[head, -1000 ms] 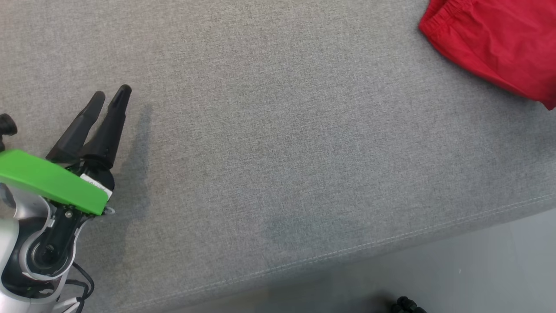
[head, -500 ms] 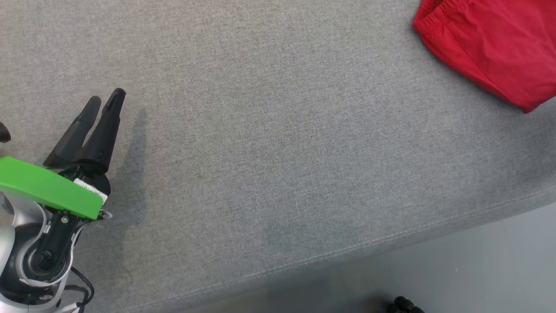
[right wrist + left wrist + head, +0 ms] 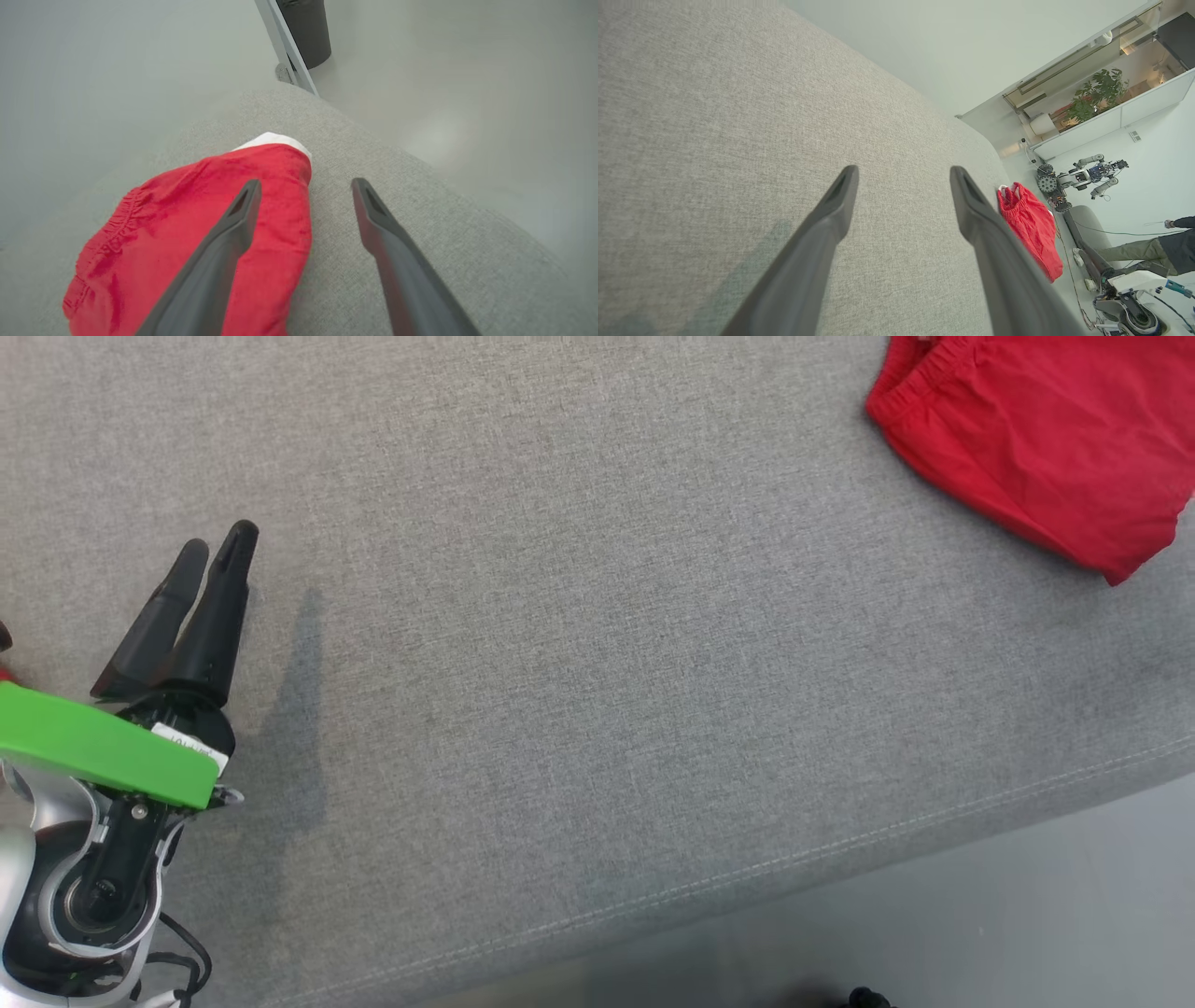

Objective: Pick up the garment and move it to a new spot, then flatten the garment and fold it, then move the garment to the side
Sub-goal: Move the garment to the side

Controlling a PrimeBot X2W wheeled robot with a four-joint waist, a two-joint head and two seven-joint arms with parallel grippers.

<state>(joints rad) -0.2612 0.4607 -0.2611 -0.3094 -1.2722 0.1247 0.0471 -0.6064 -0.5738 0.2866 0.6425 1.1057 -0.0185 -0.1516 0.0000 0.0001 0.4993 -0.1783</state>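
The left tool (image 3: 217, 539) is sitting at 8 o'clock in the head view, its two dark fingers pointing toward 1 o'clock over a grey cushion (image 3: 579, 644). A green cover (image 3: 103, 751) is crossing the wrist behind them, and the pale forearm is running off the frame at 7 o'clock. In the left wrist view the fingers are standing wide apart, released, with nothing but bare cushion between them.

The red garment (image 3: 1027, 448) is lying on the cushion at 2 o'clock in the head view, well apart from the left tool.

The right tool (image 3: 306, 183) is pointing nearly level out over the garment in the right wrist view. It is also released. Its fingers are spread, one crossing in front of the red cloth at 7 o'clock, the other over bare cushion at 5 o'clock. Whether that finger is touching the cloth cannot be told.

Grey floor (image 3: 1027, 915) is showing at 5 o'clock in the head view.
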